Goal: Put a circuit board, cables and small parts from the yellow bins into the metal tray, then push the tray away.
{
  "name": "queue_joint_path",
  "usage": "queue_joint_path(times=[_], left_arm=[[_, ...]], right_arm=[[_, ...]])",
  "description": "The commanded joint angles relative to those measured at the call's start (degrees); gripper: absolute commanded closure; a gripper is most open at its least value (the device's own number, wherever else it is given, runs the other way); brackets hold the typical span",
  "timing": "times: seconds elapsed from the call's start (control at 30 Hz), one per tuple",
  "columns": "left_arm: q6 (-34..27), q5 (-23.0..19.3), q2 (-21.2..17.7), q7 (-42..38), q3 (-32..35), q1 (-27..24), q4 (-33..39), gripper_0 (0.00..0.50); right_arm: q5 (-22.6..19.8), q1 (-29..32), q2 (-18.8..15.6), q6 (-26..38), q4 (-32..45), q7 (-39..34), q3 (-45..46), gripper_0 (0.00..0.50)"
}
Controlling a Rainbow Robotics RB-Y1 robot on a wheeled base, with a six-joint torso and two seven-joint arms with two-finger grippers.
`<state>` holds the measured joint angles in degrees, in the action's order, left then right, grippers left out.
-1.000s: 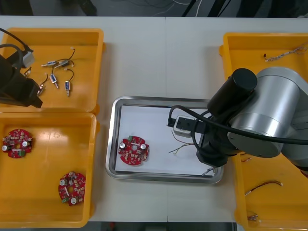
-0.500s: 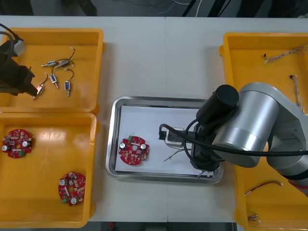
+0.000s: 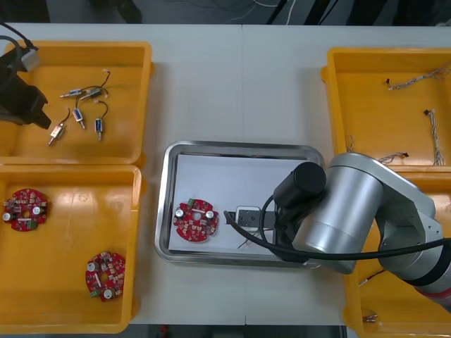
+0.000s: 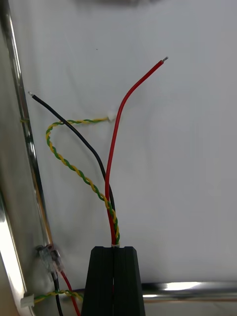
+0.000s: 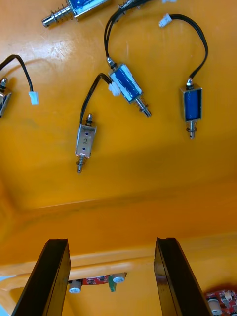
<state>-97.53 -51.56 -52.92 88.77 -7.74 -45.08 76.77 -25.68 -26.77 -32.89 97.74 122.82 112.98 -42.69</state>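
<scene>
My right gripper (image 4: 114, 276) is shut on a bundle of cables (image 4: 111, 163): a red, a black and a twisted yellow-green one. They fan out over the white inside of the metal tray (image 4: 22, 123). In the front view my right arm (image 3: 338, 211) covers the tray's (image 3: 163, 211) near right part; a round red circuit board (image 3: 196, 220) lies at its left. My left gripper (image 5: 113, 276) stands open above the far left yellow bin (image 3: 130, 56), short of several small metal parts (image 5: 85, 145) with black leads. In the front view it (image 3: 28, 105) hangs at that bin's left side.
Two more circuit boards (image 3: 25, 209) (image 3: 106, 274) lie in the near left bin (image 3: 134, 232). Loose cables (image 3: 416, 77) rest in the far right bin (image 3: 335, 84), another cable (image 3: 384, 271) in the near right one. Bare table lies beyond the tray.
My right arm has swung left and toward the tray's near edge, carrying the cables. My left gripper has moved farther back over the far left bin.
</scene>
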Motion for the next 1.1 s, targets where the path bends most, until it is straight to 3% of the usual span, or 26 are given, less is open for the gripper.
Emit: queue_joint_path(times=[0.03, 0.27, 0.57, 0.63, 0.7, 0.8, 1.1], left_arm=[[2.1, 1.3, 1.5, 2.3, -1.8, -4.4, -2.4, 0.0], [5.8, 1.8, 2.4, 3.6, -4.7, -5.3, -5.6, 0.0], [8.1, 2.4, 2.5, 4.8, -6.8, -5.3, -7.0, 0.0], [9.7, 2.4, 2.5, 5.7, -7.2, -5.3, -8.2, 0.0], [11.4, 2.3, 2.5, 7.6, -7.6, -5.3, -9.6, 0.0], [12.7, 1.9, 2.5, 9.0, -7.6, -5.3, -11.1, 0.0], [19.1, 1.2, 2.8, 9.0, -11.9, -5.3, -13.5, 0.0]], right_arm=[[0.2, 0.6, 0.0, -2.8, -2.2, 1.6, -1.7, 0.5], [2.7, 0.6, -0.6, -7.7, -3.7, 1.5, -3.8, 0.5], [3.4, 0.6, -0.8, -7.7, -3.7, 1.4, -3.8, 0.5], [3.7, 0.6, -0.9, -7.6, -3.7, 1.2, -3.8, 0.436], [4.3, 0.6, -0.9, -7.7, -3.7, 1.1, -3.8, 0.173], [4.5, 0.6, -0.9, -7.9, -3.7, 0.8, -3.8, 0.0], [3.2, 0.6, -0.9, -7.8, -2.3, 0.6, -1.7, 0.0]])
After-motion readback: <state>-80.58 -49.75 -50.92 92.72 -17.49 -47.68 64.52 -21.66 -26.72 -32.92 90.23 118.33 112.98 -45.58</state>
